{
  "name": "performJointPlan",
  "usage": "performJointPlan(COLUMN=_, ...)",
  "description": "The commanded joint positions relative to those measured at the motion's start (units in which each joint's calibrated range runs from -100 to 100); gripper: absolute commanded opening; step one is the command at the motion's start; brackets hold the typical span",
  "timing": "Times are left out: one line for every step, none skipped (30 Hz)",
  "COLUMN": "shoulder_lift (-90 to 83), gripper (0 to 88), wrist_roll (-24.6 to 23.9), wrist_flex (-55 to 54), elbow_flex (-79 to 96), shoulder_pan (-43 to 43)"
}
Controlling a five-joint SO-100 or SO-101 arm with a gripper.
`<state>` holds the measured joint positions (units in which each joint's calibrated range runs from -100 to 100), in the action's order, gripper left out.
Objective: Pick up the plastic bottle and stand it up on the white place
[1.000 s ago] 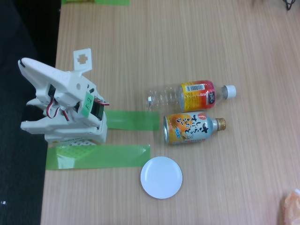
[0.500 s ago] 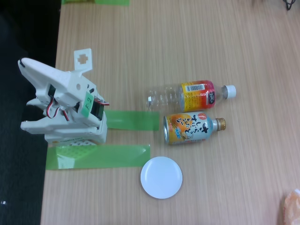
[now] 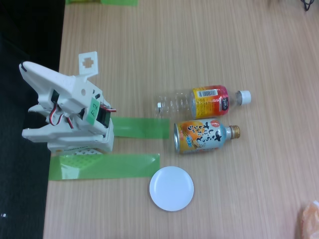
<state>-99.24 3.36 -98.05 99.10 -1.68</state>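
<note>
Clear ribbed plastic bottle w/ yellow-red label, white cap (image 3: 202,102) lies on side mid wooden table (image 3: 199,40), cap toward right edge. Just beside it, toward near edge: short metal can-bottle, orange/blue label (image 3: 205,136), likely distractor. Small round white plate (image 3: 171,188) near bottom edge, bare, probably the target. White arm (image 3: 67,112) folded at left edge by green tape strips (image 3: 104,166), well apart from bottle; claw (image 3: 88,62) opening: can't tell.
</note>
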Motion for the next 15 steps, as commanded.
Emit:
performJointPlan(shoulder_lift=0.2, gripper=1.3, wrist_roll=0.3, wrist_flex=-1.4, elbow_flex=0.3, shoulder_pan=-0.2)
performJointPlan(shoulder_lift=0.2, gripper=1.3, wrist_roll=0.3, wrist_flex=-1.4, elbow_flex=0.3, shoulder_pan=-0.2)
performJointPlan(shoulder_lift=0.2, gripper=1.3, wrist_roll=0.3, wrist_flex=-1.4, elbow_flex=0.3, shoulder_pan=-0.2)
performJointPlan(shoulder_lift=0.2, gripper=1.3, wrist_roll=0.3, wrist_flex=-1.4, elbow_flex=0.3, shoulder_pan=-0.2)
performJointPlan(shoulder_lift=0.2, gripper=1.3, wrist_roll=0.3, wrist_flex=-1.4, elbow_flex=0.3, shoulder_pan=-0.2)
performJointPlan(shoulder_lift=0.2, gripper=1.3, wrist_roll=0.3, wrist_flex=-1.4, elbow_flex=0.3, shoulder_pan=-0.2)
performJointPlan(shoulder_lift=0.2, gripper=1.3, wrist_roll=0.3, wrist_flex=-1.4, elbow_flex=0.3, shoulder_pan=-0.2)
performJointPlan(shoulder_lift=0.2, gripper=1.3, wrist_roll=0.1, wrist_flex=-1.4, elbow_flex=0.3, shoulder_pan=-0.2)
performJointPlan(shoulder_lift=0.2, gripper=1.3, wrist_roll=0.0, wrist_flex=-1.4, elbow_flex=0.3, shoulder_pan=-0.2)
performJointPlan(shoulder_lift=0.2, gripper=1.3, wrist_roll=0.0, wrist_flex=-1.4, elbow_flex=0.3, shoulder_pan=-0.1)
performJointPlan(shoulder_lift=0.2, gripper=1.2, wrist_roll=0.0, wrist_flex=-1.4, elbow_flex=0.3, shoulder_pan=0.0)
performJointPlan(shoulder_lift=0.2, gripper=1.1, wrist_roll=-0.1, wrist_flex=-1.4, elbow_flex=0.3, shoulder_pan=0.0)
performJointPlan(shoulder_lift=0.2, gripper=1.3, wrist_roll=-0.1, wrist_flex=-1.4, elbow_flex=0.3, shoulder_pan=0.1)
performJointPlan(shoulder_lift=0.2, gripper=1.3, wrist_roll=-0.1, wrist_flex=-1.4, elbow_flex=0.3, shoulder_pan=0.1)
performJointPlan(shoulder_lift=0.2, gripper=1.3, wrist_roll=-0.1, wrist_flex=-1.4, elbow_flex=0.3, shoulder_pan=0.2)
